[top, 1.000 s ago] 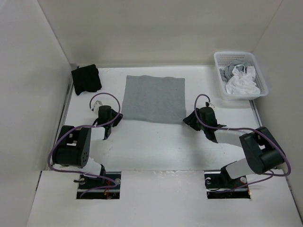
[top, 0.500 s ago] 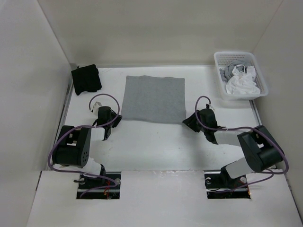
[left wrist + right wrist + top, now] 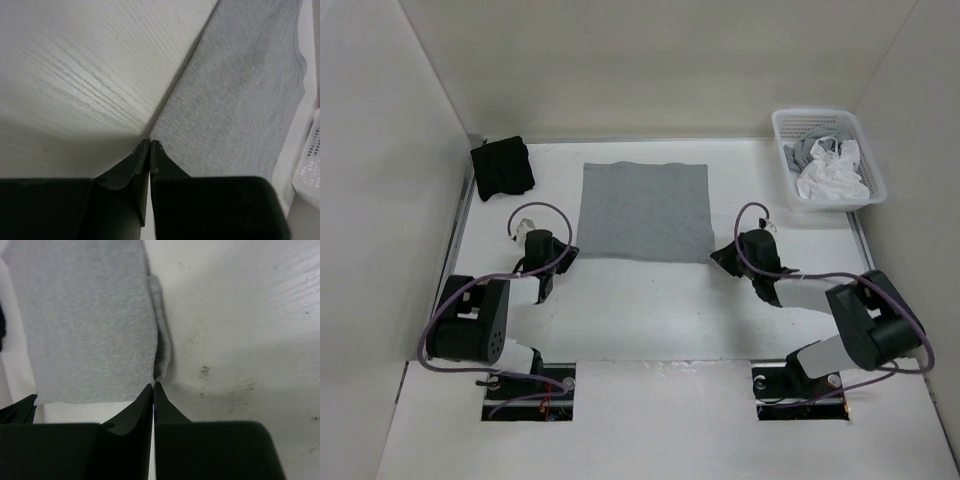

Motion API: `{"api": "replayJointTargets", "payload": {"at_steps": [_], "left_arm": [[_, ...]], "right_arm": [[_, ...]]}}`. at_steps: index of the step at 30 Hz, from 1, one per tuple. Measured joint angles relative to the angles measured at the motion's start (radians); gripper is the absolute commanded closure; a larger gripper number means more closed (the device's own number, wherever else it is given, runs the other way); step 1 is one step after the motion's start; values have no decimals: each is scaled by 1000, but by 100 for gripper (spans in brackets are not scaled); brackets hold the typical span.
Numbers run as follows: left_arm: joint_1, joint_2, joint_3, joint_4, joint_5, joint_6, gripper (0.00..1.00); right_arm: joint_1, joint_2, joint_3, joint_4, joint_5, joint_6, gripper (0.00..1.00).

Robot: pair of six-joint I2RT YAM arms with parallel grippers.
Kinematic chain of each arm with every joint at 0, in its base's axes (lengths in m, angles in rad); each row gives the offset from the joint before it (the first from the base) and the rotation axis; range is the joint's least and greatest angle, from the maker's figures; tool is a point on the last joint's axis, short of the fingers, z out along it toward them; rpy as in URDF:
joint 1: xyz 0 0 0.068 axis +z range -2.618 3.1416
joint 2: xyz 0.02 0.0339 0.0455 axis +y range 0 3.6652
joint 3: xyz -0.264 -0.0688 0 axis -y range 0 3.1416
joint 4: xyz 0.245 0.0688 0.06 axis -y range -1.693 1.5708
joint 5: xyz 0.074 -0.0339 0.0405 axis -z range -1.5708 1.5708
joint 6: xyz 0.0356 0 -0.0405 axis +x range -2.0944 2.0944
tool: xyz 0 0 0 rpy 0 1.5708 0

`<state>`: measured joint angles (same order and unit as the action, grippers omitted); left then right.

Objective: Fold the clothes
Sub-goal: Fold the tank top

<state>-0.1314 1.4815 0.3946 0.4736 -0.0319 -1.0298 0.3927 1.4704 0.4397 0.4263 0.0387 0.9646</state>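
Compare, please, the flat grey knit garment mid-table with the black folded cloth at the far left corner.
The grey knit garment lies spread in one flat rectangle; the black folded cloth is a compact bundle. The grey garment covers far more of the table than the black cloth. Both are plain fabric resting on the white table.

Left arm (image 3: 470,322): matte blk, chunky rounded joint housings, pale grey link btwn them. Left cable (image 3: 535,206): thin, purple, loops off the wrist toward 12 o'clock. Right arm (image 3: 865,325): same blk/grey build, whitish link nr base at 5 o'clock. Right cable (image 3: 750,205): purple too. Jaws, wrist views: blk, blocky bodies tapering to thin pointed tips.
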Motion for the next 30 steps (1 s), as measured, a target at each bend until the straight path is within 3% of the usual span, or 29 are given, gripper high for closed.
{"api": "replayJointTargets", "payload": {"at_steps": [5, 10, 13, 16, 20, 24, 27, 30], "left_arm": [[6, -200, -47, -53, 39, -11, 100], [10, -676, -34, -269, 72, -15, 100], [15, -953, 74, -473, 66, 10, 100], [14, -1104, 246, -626, 46, 54, 100], [3, -1177, 417, -719, 24, 94, 100], [-15, -1167, 418, -772, 17, 106, 100], [-23, -1107, 356, -787, 17, 107, 99], [-26, -998, 282, -777, 14, 109, 99]], "right_arm": [[45, -231, -12, -93, 42, -45, 98], [194, -668, 33, -393, 155, -124, 98], [312, -890, 162, -621, 253, -160, 98], [443, -998, 335, -786, 356, -182, 98], [621, -1033, 512, -900, 473, -190, 97], [702, -1012, 556, -943, 536, -210, 96], [643, -946, 538, -943, 519, -229, 96], [459, -842, 459, -881, 406, -249, 96]]}}
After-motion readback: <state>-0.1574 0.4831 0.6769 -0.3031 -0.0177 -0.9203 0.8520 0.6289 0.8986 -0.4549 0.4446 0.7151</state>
